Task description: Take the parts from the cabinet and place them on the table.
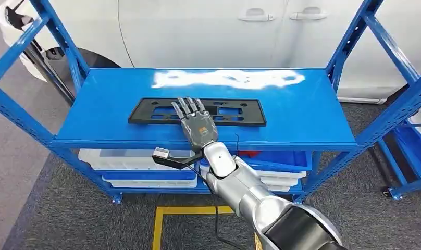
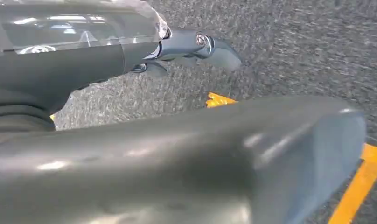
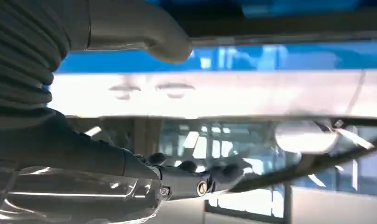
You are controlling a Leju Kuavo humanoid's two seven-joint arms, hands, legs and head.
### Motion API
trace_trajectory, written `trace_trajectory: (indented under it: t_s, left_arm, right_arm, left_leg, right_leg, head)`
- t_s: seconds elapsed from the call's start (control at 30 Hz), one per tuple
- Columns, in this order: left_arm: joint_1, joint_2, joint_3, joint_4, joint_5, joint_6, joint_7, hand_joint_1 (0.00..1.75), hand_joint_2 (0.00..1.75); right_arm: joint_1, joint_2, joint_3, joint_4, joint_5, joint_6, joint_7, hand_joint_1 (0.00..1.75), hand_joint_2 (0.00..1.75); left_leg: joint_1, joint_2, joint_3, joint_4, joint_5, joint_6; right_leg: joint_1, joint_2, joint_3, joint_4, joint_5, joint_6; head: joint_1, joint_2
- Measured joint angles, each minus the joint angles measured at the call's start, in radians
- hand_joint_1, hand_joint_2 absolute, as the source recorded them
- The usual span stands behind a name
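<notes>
1. Reaching over the front edge of the blue shelf (image 1: 312,112), right hand (image 1: 194,123) lies flat, fingers apart, holding nothing.
2. Black part (image 1: 234,112) lies mid-shelf, long axis parallel to that edge, under the fingertips.
3. Left hand (image 2: 196,46): state unclear.

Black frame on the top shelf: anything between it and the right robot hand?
Nothing visible. In the head view the right robot hand is already over the black frame on the blue shelf, fingers extended across its middle. Actual contact can't be confirmed.
</notes>
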Motion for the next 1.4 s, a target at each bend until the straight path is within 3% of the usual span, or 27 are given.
trace_trajectory:
  t_s: [0.07, 0.1, 0.13, 0.2, 0.23, 0.27, 0.37, 0.43, 0.47, 0.53, 0.57, 0.6, 0.63, 0.7, 0.73, 0.77, 0.87, 0.93, 0.97, 1.07, 1.1, 1.13, 1.17, 1.23, 1.27, 1.3, 1.4]
  left_arm:
    - [0.004, 0.002, 0.000, 0.000, 0.000, 0.000, 0.000, 0.00, 0.00]
    - [0.007, 0.002, 0.000, 0.000, 0.000, 0.000, 0.000, 0.00, 0.00]
    - [0.008, 0.002, 0.000, 0.000, 0.000, 0.000, 0.000, 0.00, 0.00]
    - [0.007, 0.002, 0.000, 0.000, 0.000, 0.000, -0.001, 0.00, 0.00]
    - [0.007, 0.002, 0.000, 0.000, 0.000, 0.000, -0.002, 0.00, 0.00]
    - [0.006, 0.002, 0.000, 0.000, 0.000, 0.000, -0.002, 0.00, 0.00]
    - [0.009, 0.002, 0.001, 0.000, 0.000, 0.000, -0.003, 0.00, 0.00]
    - [0.008, 0.000, 0.001, 0.000, 0.001, 0.000, -0.004, 0.00, 0.00]
    - [0.007, 0.000, 0.001, 0.000, 0.001, 0.000, -0.005, 0.00, 0.00]
    - [0.007, 0.001, 0.001, 0.000, 0.001, 0.000, -0.006, 0.00, 0.00]
    - [0.008, 0.002, 0.001, 0.000, 0.001, 0.000, -0.006, 0.00, 0.00]
    - [0.009, 0.002, 0.002, 0.000, 0.001, 0.000, -0.006, 0.00, 0.00]
    - [0.009, 0.002, 0.002, 0.000, 0.001, 0.000, -0.006, 0.00, 0.00]
    - [0.008, 0.002, 0.002, 0.000, 0.001, -0.001, -0.008, 0.00, 0.00]
    - [0.008, 0.001, 0.002, 0.000, 0.001, -0.002, -0.008, 0.00, 0.00]
    - [0.007, -0.003, 0.002, 0.000, 0.002, -0.003, -0.009, 0.00, 0.00]
    - [0.010, -0.002, 0.002, 0.000, 0.003, -0.004, -0.012, 0.00, 0.00]
    - [0.008, 0.000, 0.002, 0.000, 0.003, -0.005, -0.016, 0.00, 0.00]
    - [0.008, 0.000, 0.002, 0.000, 0.003, -0.006, -0.018, 0.00, 0.00]
    - [0.012, 0.001, 0.002, 0.000, 0.003, -0.006, -0.018, 0.00, 0.00]
    - [0.014, 0.001, 0.002, 0.000, 0.003, -0.006, -0.018, 0.00, 0.00]
    - [0.014, 0.001, 0.002, 0.000, 0.003, -0.006, -0.017, 0.00, 0.00]
    - [0.013, 0.001, 0.002, 0.000, 0.003, -0.006, -0.018, 0.00, 0.00]
    - [0.013, 0.001, 0.002, 0.000, 0.003, -0.006, -0.018, 0.00, 0.00]
    - [0.013, 0.001, 0.002, 0.000, 0.003, -0.006, -0.018, 0.00, 0.00]
    - [0.011, 0.001, 0.002, 0.000, 0.003, -0.006, -0.018, 0.00, 0.00]
    - [0.015, 0.001, 0.003, 0.000, 0.004, -0.005, -0.018, 0.00, 0.00]
  right_arm:
    - [0.006, 0.000, 0.011, 0.001, 0.022, 0.002, 0.011, 0.00, 1.75]
    - [0.010, 0.000, 0.016, 0.001, 0.034, 0.004, 0.015, 0.00, 1.75]
    - [0.012, 0.000, 0.023, 0.002, 0.049, 0.011, 0.018, 0.00, 1.75]
    - [0.012, 0.000, 0.039, 0.002, 0.083, 0.026, 0.030, 0.00, 1.75]
    - [0.011, 0.002, 0.051, 0.002, 0.103, 0.041, 0.039, 0.00, 1.75]
    - [0.010, 0.003, 0.059, 0.003, 0.104, 0.050, 0.045, 0.00, 1.75]
    - [0.010, 0.003, 0.075, 0.004, 0.105, 0.058, 0.053, 0.00, 1.75]
    - [0.007, 0.003, 0.084, 0.003, 0.105, 0.070, 0.060, 0.00, 1.75]
    - [0.004, 0.003, 0.084, 0.004, 0.105, 0.078, 0.065, 0.00, 1.75]
    - [0.005, 0.003, 0.089, 0.006, 0.105, 0.097, 0.068, 0.00, 1.75]
    - [0.007, 0.002, 0.093, 0.010, 0.105, 0.106, 0.068, 0.00, 1.75]
    - [0.009, 0.002, 0.099, 0.012, 0.105, 0.112, 0.066, 0.00, 1.75]
    - [0.009, 0.002, 0.105, 0.014, 0.105, 0.120, 0.065, 0.00, 1.75]
    - [0.006, 0.002, 0.120, 0.016, 0.105, 0.142, 0.064, 0.00, 1.75]
    - [0.004, 0.002, 0.123, 0.016, 0.104, 0.155, 0.063, 0.00, 1.75]
    - [0.001, 0.002, 0.123, 0.017, 0.103, 0.167, 0.063, 0.00, 1.75]
    - [-0.001, 0.000, 0.124, 0.021, 0.103, 0.202, 0.065, 0.00, 1.75]
    - [-0.002, 0.001, 0.127, 0.023, 0.105, 0.221, 0.080, 0.00, 1.75]
    - [-0.006, 0.000, 0.133, 0.024, 0.105, 0.227, 0.092, 0.00, 1.75]
    - [-0.006, 0.000, 0.152, 0.028, 0.105, 0.234, 0.104, 0.00, 1.75]
    - [-0.005, 0.000, 0.157, 0.031, 0.105, 0.234, 0.104, 0.00, 1.75]
    - [-0.004, 0.000, 0.160, 0.034, 0.105, 0.236, 0.105, 0.00, 1.75]
    - [-0.004, 0.000, 0.162, 0.035, 0.105, 0.239, 0.108, 0.00, 1.75]
    - [-0.006, -0.001, 0.172, 0.035, 0.105, 0.248, 0.123, 0.00, 1.75]
    - [-0.007, -0.002, 0.176, 0.036, 0.105, 0.255, 0.131, 0.00, 1.75]
    - [-0.009, -0.002, 0.178, 0.037, 0.105, 0.261, 0.137, 0.00, 1.75]
    - [-0.010, -0.008, 0.182, 0.039, 0.105, 0.264, 0.143, 0.00, 1.75]
  left_leg:
    - [0.000, 0.000, -0.084, 0.137, -0.035, -0.003]
    - [0.000, 0.000, -0.099, 0.144, -0.016, -0.003]
    - [0.000, 0.000, -0.091, 0.108, 0.020, -0.001]
    - [0.000, 0.001, -0.027, -0.054, 0.124, 0.006]
    - [0.000, 0.003, -0.003, -0.121, 0.147, 0.010]
    - [-0.005, 0.002, 0.018, -0.148, 0.131, 0.015]
    - [-0.005, -0.001, 0.007, -0.142, 0.127, 0.031]
    - [0.002, -0.001, 0.016, -0.151, 0.128, 0.039]
    - [0.002, -0.001, 0.017, -0.151, 0.126, 0.046]
    - [0.000, 0.000, 0.019, -0.150, 0.122, 0.051]
    - [-0.001, 0.000, 0.020, -0.149, 0.120, 0.052]
    - [-0.001, -0.001, 0.022, -0.148, 0.117, 0.052]
    - [-0.001, -0.002, 0.025, -0.146, 0.114, 0.051]
    - [-0.003, -0.005, 0.039, -0.146, 0.104, 0.049]
    - [-0.003, -0.005, 0.044, -0.147, 0.100, 0.047]
    - [-0.008, -0.004, 0.045, -0.147, 0.098, 0.042]
    - [-0.002, -0.002, 0.047, -0.155, 0.096, 0.025]
    - [-0.002, 0.001, 0.053, -0.148, 0.084, 0.015]
    - [-0.004, 0.001, 0.037, -0.110, 0.063, 0.013]
    - [0.001, 0.001, -0.085, 0.118, -0.024, 0.002]
    - [0.001, 0.001, -0.114, 0.156, -0.025, 0.000]
    - [0.002, 0.001, -0.114, 0.140, 0.003, -0.003]
    - [0.004, 0.001, -0.094, 0.084, 0.047, -0.005]
    - [0.007, 0.003, -0.015, -0.093, 0.145, -0.004]
    - [0.005, 0.003, 0.005, -0.123, 0.129, 0.000]
    - [0.001, -0.001, 0.008, -0.137, 0.127, 0.012]
    - [0.000, -0.001, 0.004, -0.135, 0.128, 0.028]
  right_leg:
    - [0.004, 0.000, 0.005, 0.001, -0.006, -0.005]
    - [0.005, 0.001, 0.008, 0.001, -0.009, -0.006]
    - [0.005, 0.002, 0.013, 0.002, -0.013, -0.004]
    - [0.005, 0.004, 0.027, 0.005, -0.025, 0.000]
    - [0.006, 0.004, 0.030, 0.006, -0.031, 0.005]
    - [0.015, 0.006, 0.027, 0.014, -0.037, 0.012]
    - [0.013, 0.004, 0.023, 0.011, -0.038, 0.022]
    - [0.012, 0.003, 0.018, 0.035, -0.060, 0.035]
    - [0.010, 0.002, -0.010, 0.092, -0.090, 0.039]
    - [0.004, 0.001, -0.100, 0.256, -0.154, 0.045]
    - [0.002, 0.001, -0.138, 0.315, -0.162, 0.046]
    - [0.001, 0.001, -0.154, 0.326, -0.148, 0.046]
    - [0.000, 0.001, -0.147, 0.294, -0.113, 0.044]
    - [0.003, 0.001, -0.077, 0.122, -0.005, 0.031]
    - [0.007, 0.001, -0.047, 0.051, 0.028, 0.021]
    - [0.012, 0.000, -0.033, 0.033, 0.012, 0.016]
    - [0.017, 0.003, -0.033, 0.019, 0.007, 0.010]
    - [0.004, 0.000, -0.010, -0.009, 0.014, 0.005]
    - [0.002, 0.000, -0.003, -0.013, 0.012, -0.002]
    - [0.006, -0.001, 0.004, -0.012, 0.005, -0.010]
    - [0.006, 0.000, 0.004, -0.009, 0.003, -0.009]
    - [0.005, 0.001, 0.007, -0.006, -0.001, -0.007]
    - [0.004, 0.002, 0.008, -0.001, -0.006, -0.005]
    - [0.002, 0.003, 0.016, 0.013, -0.022, 0.003]
    - [0.008, 0.004, 0.014, 0.019, -0.029, 0.010]
    - [0.011, 0.006, 0.009, 0.026, -0.031, 0.015]
    - [0.010, 0.005, 0.009, 0.020, -0.030, 0.027]
  head:
    - [0.000, 0.000]
    - [0.000, 0.000]
    - [0.000, 0.000]
    - [0.000, 0.000]
    - [0.000, 0.000]
    - [0.000, 0.000]
    - [0.000, 0.000]
    - [0.000, 0.000]
    - [0.000, 0.000]
    - [0.000, 0.000]
    - [0.000, 0.000]
    - [0.000, 0.000]
    - [0.000, 0.000]
    - [0.000, 0.000]
    - [0.000, 0.000]
    - [0.000, 0.000]
    - [0.000, 0.000]
    - [0.000, 0.000]
    - [0.000, 0.000]
    - [0.000, 0.000]
    - [0.000, 0.000]
    - [0.000, 0.000]
    - [0.000, 0.000]
    - [0.000, 0.000]
    - [0.000, 0.000]
    - [0.000, 0.000]
    - [0.000, 0.000]
